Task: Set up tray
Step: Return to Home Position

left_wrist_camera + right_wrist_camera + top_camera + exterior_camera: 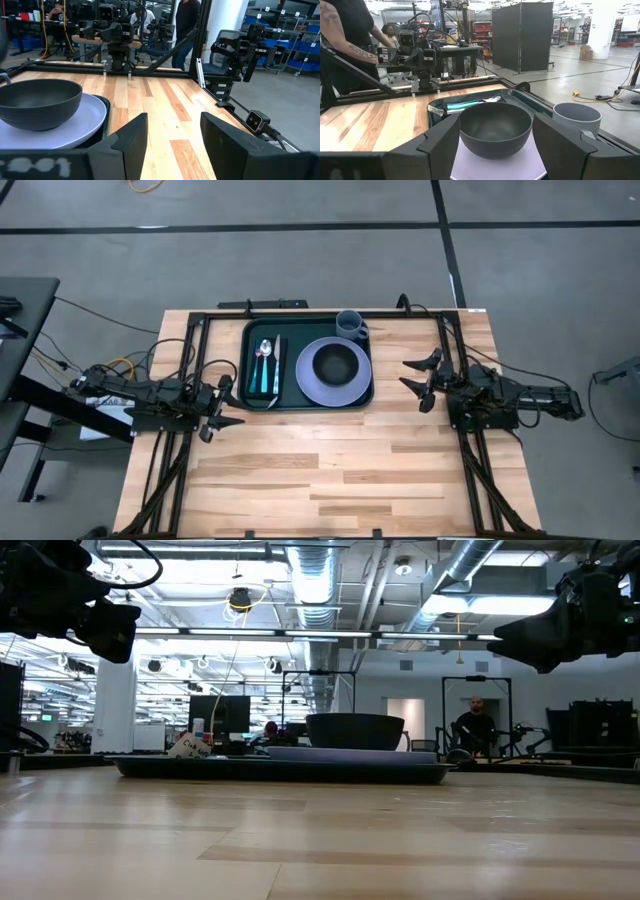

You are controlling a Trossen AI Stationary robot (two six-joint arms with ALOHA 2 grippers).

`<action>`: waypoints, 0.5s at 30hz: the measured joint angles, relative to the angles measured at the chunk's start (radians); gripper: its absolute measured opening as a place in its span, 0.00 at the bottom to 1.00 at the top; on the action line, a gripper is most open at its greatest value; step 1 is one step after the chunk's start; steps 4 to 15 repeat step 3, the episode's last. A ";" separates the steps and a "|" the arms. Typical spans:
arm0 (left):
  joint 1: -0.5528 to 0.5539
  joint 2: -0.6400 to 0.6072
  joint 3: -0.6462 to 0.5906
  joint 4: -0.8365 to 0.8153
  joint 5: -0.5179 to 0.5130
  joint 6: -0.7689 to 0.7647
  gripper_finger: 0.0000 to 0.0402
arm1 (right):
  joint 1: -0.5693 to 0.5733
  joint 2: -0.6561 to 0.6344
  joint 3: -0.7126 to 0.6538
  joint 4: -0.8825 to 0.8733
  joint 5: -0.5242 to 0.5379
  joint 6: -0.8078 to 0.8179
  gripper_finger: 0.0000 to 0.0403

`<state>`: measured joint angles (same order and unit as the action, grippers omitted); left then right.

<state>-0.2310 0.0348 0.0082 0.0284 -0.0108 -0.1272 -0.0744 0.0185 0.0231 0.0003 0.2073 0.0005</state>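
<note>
The dark green tray lies near the table's far edge, in the middle. On it a lavender plate carries a dark bowl. A grey-blue cup stands in the tray's far right corner. A spoon and teal-handled cutlery lie on a black napkin at the tray's left. My left gripper hovers open off the tray's near left corner. My right gripper hovers open to the tray's right, facing the bowl and cup.
Bare wooden table stretches from the tray to the near edge. Black frame rails run along the table's sides and far edge. People and other equipment show in the room beyond the table.
</note>
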 joint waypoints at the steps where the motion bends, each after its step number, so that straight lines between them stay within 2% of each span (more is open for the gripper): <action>1: 0.000 0.000 0.000 0.000 0.000 0.000 0.43 | 0.000 0.000 0.000 0.000 0.000 0.000 0.59; 15: 0.000 0.000 0.000 0.000 0.000 0.000 0.43 | 0.000 0.000 0.000 0.000 0.000 0.000 0.59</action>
